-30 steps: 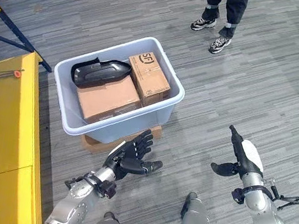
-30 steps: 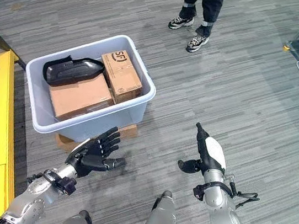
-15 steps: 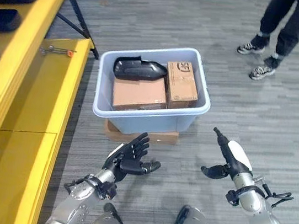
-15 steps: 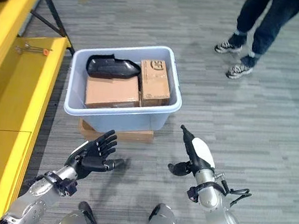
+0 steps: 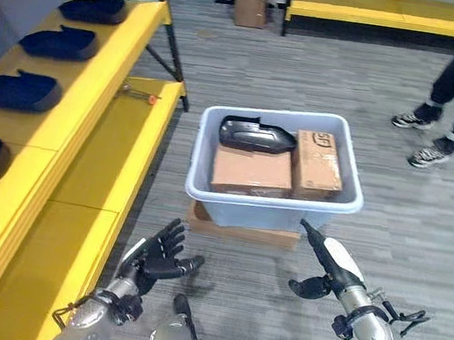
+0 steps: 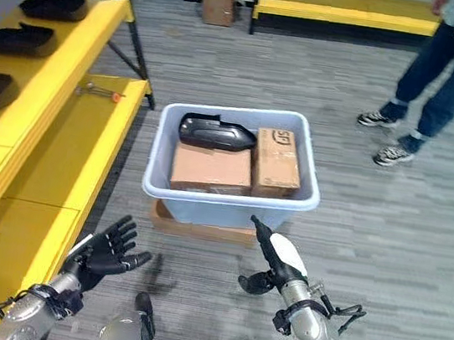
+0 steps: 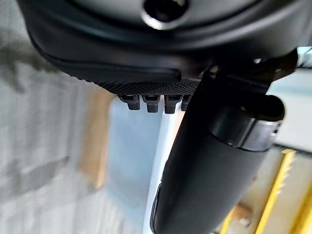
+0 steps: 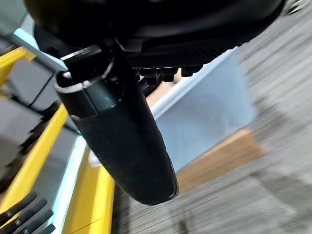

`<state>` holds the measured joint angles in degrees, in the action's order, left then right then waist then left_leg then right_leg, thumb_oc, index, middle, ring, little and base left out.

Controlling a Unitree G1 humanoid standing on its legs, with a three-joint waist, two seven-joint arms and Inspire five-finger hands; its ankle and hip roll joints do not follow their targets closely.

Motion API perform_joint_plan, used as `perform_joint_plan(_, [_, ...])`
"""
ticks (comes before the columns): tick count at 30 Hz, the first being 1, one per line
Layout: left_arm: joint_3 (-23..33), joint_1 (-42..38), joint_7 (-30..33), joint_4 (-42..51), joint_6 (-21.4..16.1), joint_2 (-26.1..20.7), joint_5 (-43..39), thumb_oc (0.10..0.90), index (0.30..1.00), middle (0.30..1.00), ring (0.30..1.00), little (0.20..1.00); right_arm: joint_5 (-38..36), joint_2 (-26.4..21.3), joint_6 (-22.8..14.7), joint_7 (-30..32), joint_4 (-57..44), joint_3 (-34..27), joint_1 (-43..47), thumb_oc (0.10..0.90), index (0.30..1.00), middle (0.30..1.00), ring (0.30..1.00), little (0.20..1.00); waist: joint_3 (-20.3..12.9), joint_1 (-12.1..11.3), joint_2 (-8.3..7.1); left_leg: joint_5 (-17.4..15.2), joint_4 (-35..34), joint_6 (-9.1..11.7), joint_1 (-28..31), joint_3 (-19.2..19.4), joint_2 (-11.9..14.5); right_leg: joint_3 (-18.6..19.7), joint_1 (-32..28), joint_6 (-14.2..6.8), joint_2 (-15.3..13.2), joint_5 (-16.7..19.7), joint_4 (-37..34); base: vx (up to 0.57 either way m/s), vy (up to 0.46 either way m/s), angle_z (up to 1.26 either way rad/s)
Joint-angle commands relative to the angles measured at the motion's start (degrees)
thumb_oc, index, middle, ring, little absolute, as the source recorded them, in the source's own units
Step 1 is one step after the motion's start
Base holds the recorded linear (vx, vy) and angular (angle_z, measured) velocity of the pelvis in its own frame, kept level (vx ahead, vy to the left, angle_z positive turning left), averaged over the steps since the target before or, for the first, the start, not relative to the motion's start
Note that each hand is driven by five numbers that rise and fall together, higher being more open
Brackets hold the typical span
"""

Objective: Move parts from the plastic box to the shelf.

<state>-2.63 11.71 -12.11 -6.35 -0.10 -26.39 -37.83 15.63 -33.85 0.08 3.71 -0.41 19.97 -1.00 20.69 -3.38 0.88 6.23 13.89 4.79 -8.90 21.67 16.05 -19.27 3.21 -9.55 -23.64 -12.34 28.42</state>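
Note:
A pale blue plastic box [image 5: 231, 202] stands on a low wooden board on the floor. Inside lie a black moulded part [image 5: 253, 134] at the back and two cardboard cartons [image 5: 252, 172] beside it. The yellow shelf [image 5: 96, 76] runs along the left and carries several dark parts [image 5: 27, 90]. My left hand [image 5: 161, 258] hovers open in front of the box, low on the left, with fingers spread. My right hand [image 5: 328, 264] is open too, fingers straight, just in front of the box's near right corner. Neither hand holds anything.
A person's legs and shoes [image 5: 434, 140] stand on the floor behind and to the right of the box. A small tool with an orange tip [image 5: 138, 95] lies on the lower yellow shelf level. A cardboard box [image 5: 250, 9] sits far back.
The camera has swung left and up, bringing the upper shelf and its dark parts into view. Both hands stay open in front of the box, the left one lower and further left.

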Motion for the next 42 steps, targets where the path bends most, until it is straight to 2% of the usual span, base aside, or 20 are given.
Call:
perform_joint_plan(1, [-0.4, -1.4, -3.1, 6.5, -4.9, 0.4, -0.5, 0.900, 1.000, 1.000, 1.000, 1.000, 0.6, -1.0, -3.4, 1.4, -6.1, -2.7, 4.4, 0.900, 1.000, 1.000, 1.000, 1.000, -0.9, 0.5, 1.31, -4.2, -1.4, 0.4, 2.6, -2.3, 2.0, -2.3, -0.7, 4.0, 5.9, -5.8, 5.8, 0.19, 0.090, -0.02])
perform_joint_plan(12, [0.3, -0.2, -4.1, 6.5, -5.8, 0.0, -0.3, 0.900, 1.000, 1.000, 1.000, 1.000, 0.3, -0.7, -3.0, -0.5, -7.0, -0.8, 7.8, 0.900, 1.000, 1.000, 1.000, 1.000, 1.0, -2.2, 0.30, -7.5, 3.9, -1.6, -0.9, -2.9, 0.7, -3.3, -3.2, 3.0, 5.2, -5.9, 3.5, 0.11, 0.088, -0.05])
perform_joint_plan(13, [0.5, -0.1, -5.2, 6.3, -5.7, -0.3, 0.9, 0.900, 1.000, 1.000, 1.000, 1.000, 0.3, -0.9, -2.6, 0.0, -6.9, -1.2, 8.2, 0.900, 1.000, 1.000, 1.000, 1.000, 0.7, -2.7, -0.04, -8.7, 5.0, -2.5, -1.2, -2.7, 0.1, -3.7, -3.9, 3.0, 5.1, -6.7, 4.4, 0.12, 0.100, -0.02])
perform_joint_plan(14, [0.5, -0.1, -5.4, 6.3, -5.6, -0.4, 1.0, 0.900, 1.000, 1.000, 1.000, 1.000, 0.2, -1.0, -2.5, 0.2, -6.8, -1.3, 8.2, 0.900, 1.000, 1.000, 1.000, 1.000, 0.7, -2.7, -0.46, -9.9, 5.8, -2.0, -1.0, -3.2, -0.4, -3.3, -4.4, 2.6, 4.7, -7.7, 5.0, 0.18, 0.187, -0.06])
perform_joint_plan(15, [0.5, -0.3, -6.9, 6.0, -5.1, -0.8, 1.2, 0.900, 1.000, 1.000, 1.000, 1.000, 0.2, -1.4, -2.4, 0.9, -6.3, -2.1, 8.3, 0.900, 1.000, 1.000, 1.000, 1.000, 0.0, -2.9, -1.06, -11.6, 6.6, -3.6, -0.9, -2.7, -1.8, -3.5, -5.3, 2.6, 4.4, -7.6, 7.1, 0.14, 0.141, -0.01])
perform_joint_plan(16, [0.4, -0.3, -7.2, 6.0, -5.1, -0.9, 1.5, 0.900, 1.000, 1.000, 1.000, 1.000, 0.2, -1.4, -2.4, 1.1, -6.3, -2.4, 8.2, 0.900, 1.000, 1.000, 1.000, 1.000, -0.1, -2.9, -1.23, -12.1, 6.7, -4.1, -0.9, -2.6, -2.2, -3.6, -5.4, 2.5, 4.2, -7.4, 7.9, 0.16, 0.253, 0.04])
perform_joint_plan(17, [0.0, -0.6, -8.1, 6.1, -4.8, -1.3, 2.0, 0.900, 1.000, 1.000, 1.000, 1.000, 0.1, -1.5, -2.3, 1.3, -5.9, -3.3, 7.8, 0.900, 1.000, 1.000, 1.000, 1.000, -0.8, -2.9, -1.79, -13.7, 6.6, -6.2, -0.2, -2.0, -4.3, -3.9, -5.9, 1.8, 2.9, -4.5, 13.0, 0.14, 0.210, 0.18])
perform_joint_plan(18, [-0.2, -0.7, -8.4, 6.1, -4.4, -1.4, 1.7, 0.900, 1.000, 1.000, 1.000, 1.000, 0.0, -1.5, -2.4, 1.5, -5.8, -3.7, 7.5, 0.900, 1.000, 1.000, 1.000, 1.000, -1.2, -2.9, -1.97, -14.2, 6.2, -7.1, 0.4, -1.7, -5.2, -4.0, -5.7, 1.4, 2.2, -2.5, 15.8, 0.24, 0.324, 0.02])
perform_joint_plan(19, [-0.8, -1.2, -8.4, 6.4, -3.3, -1.3, 1.3, 0.900, 1.000, 1.000, 1.000, 1.000, 0.0, -1.1, -2.4, 1.7, -6.1, -3.9, 6.9, 0.900, 1.000, 1.000, 1.000, 1.000, -1.7, -2.8, -2.08, -16.1, 5.1, -9.5, 2.7, -0.7, -7.5, -4.9, -3.0, 0.3, -1.6, 3.4, 25.9, 0.20, 0.239, -0.09])
perform_joint_plan(20, [-0.9, -1.3, -8.4, 6.6, -3.0, -1.1, 1.5, 0.900, 1.000, 1.000, 1.000, 1.000, 0.0, -1.0, -2.5, 1.8, -6.2, -3.9, 6.8, 0.900, 1.000, 1.000, 1.000, 1.000, -1.8, -2.8, -2.14, -16.6, 4.9, -10.1, 3.2, -0.4, -8.0, -4.8, -1.8, 0.0, -2.6, 4.6, 27.8, 0.23, 0.233, -0.08])
perform_joint_plan(22, [-2.2, -0.6, -7.6, 7.5, -3.0, -0.6, 1.0, 0.900, 1.000, 1.000, 1.000, 1.000, 0.5, 0.2, -4.0, 1.8, -5.6, -3.2, 6.4, 0.900, 1.000, 1.000, 1.000, 1.000, -1.2, -1.1, -1.58, -17.5, 3.4, -10.8, 6.8, 0.4, -8.9, -1.8, 7.0, 0.2, -1.3, 6.3, 31.8, 0.25, 0.072, -0.13])
perform_joint_plan(23, [-2.9, -0.3, -6.5, 7.9, -3.3, -0.7, 0.4, 0.900, 1.000, 1.000, 1.000, 1.000, 0.8, 0.8, -4.8, 1.3, -5.6, -2.8, 6.5, 0.900, 1.000, 1.000, 1.000, 1.000, -1.0, -0.1, -1.59, -17.7, 2.6, -10.1, 8.3, 0.9, -8.9, -1.7, 9.2, 0.8, 0.6, 5.0, 26.2, 0.31, -0.101, -0.45])
perform_joint_plan(26, [-5.1, -2.9, -4.0, 7.6, -3.1, -1.2, -1.1, 0.900, 1.000, 1.000, 1.000, 1.000, 1.5, 1.3, -6.8, -0.1, -7.3, -2.4, 7.0, 0.900, 1.000, 1.000, 1.000, 1.000, 0.4, 2.5, -2.91, -20.7, 1.8, -8.7, 10.8, 2.1, -9.3, -2.9, 13.0, -0.1, 1.0, 11.4, 7.3, 0.21, -0.249, -0.06])
perform_joint_plan(27, [-6.5, -5.0, -2.3, 7.8, -2.7, -1.1, -1.1, 0.900, 1.000, 1.000, 1.000, 1.000, 1.7, 1.3, -6.5, -0.2, -7.7, -2.2, 7.9, 0.900, 1.000, 1.000, 1.000, 1.000, 1.3, 3.3, -2.98, -21.1, 1.8, -8.2, 11.2, 1.8, -8.7, -0.4, 17.6, -1.0, 0.2, 18.5, 1.3, 0.13, -0.297, 0.26])
perform_joint_plan(29, [-8.8, -7.4, -1.1, 7.6, -2.4, -1.1, -0.6, 0.900, 1.000, 1.000, 1.000, 1.000, 2.3, 1.9, -5.5, 0.5, -7.6, -1.9, 8.7, 0.900, 1.000, 1.000, 1.000, 1.000, 2.3, 4.1, -2.36, -22.5, 3.1, -7.5, 11.0, -0.2, -7.6, 5.2, 22.4, -2.1, -0.2, 21.8, -2.3, 0.17, -0.405, 0.11])
perform_joint_plan(30, [-9.5, -7.8, -1.9, 7.0, -2.9, -1.0, 0.3, 0.900, 1.000, 1.000, 1.000, 1.000, 2.5, 2.4, -5.6, 1.3, -6.7, -1.7, 8.7, 0.900, 1.000, 1.000, 1.000, 1.000, 2.4, 4.4, -2.70, -23.3, 4.7, -7.0, 10.2, -1.1, -7.4, 7.4, 21.4, -2.3, 0.2, 21.7, -5.6, 0.28, -0.478, 0.34])
perform_joint_plan(32, [-9.8, -7.0, -2.0, 6.5, -3.7, -1.0, 0.7, 0.900, 1.000, 1.000, 1.000, 1.000, 3.5, 3.0, -6.1, 1.2, -6.3, -2.3, 7.7, 0.900, 1.000, 1.000, 1.000, 1.000, 2.5, 4.6, -3.28, -23.8, 6.3, -6.4, 9.7, -1.2, -7.3, 7.1, 18.4, -2.3, 0.2, 20.7, -9.3, 0.26, -0.329, 0.75])
perform_joint_plan(33, [-9.6, -6.4, -2.3, 6.6, -4.0, -0.9, 0.7, 0.900, 1.000, 1.000, 1.000, 1.000, 3.7, 3.1, -6.0, 1.0, -6.4, -2.7, 7.3, 0.900, 1.000, 1.000, 1.000, 1.000, 2.4, 4.4, -2.95, -24.6, 6.7, -5.8, 10.0, -1.4, -7.0, 5.9, 15.9, -2.6, 0.7, 19.0, -10.2, 0.16, -0.202, 0.69])
perform_joint_plan(35, [-8.3, -4.6, -3.5, 7.6, -4.0, -0.8, -0.3, 0.900, 1.000, 1.000, 1.000, 1.000, 4.1, 2.6, -5.6, 1.0, -6.8, -3.1, 6.8, 0.900, 1.000, 1.000, 1.000, 1.000, 1.8, 4.0, -3.07, -23.0, 6.6, -5.2, 9.9, -0.2, -6.6, 2.5, 11.8, -1.6, 1.7, 17.0, -12.5, 0.19, -0.218, 0.62])
perform_joint_plan(42, [-6.2, -3.6, -6.5, 8.8, -2.5, -0.6, -1.0, 0.900, 1.000, 1.000, 1.000, 1.000, 2.3, 0.4, -2.6, 1.0, -5.2, -4.1, 8.5, 0.900, 1.000, 1.000, 1.000, 1.000, 0.5, 3.7, -1.76, -21.4, 3.9, -3.8, 11.5, 2.1, -3.7, -1.4, 11.0, -0.2, 2.3, 11.4, -8.3, 0.15, -0.083, 0.09])
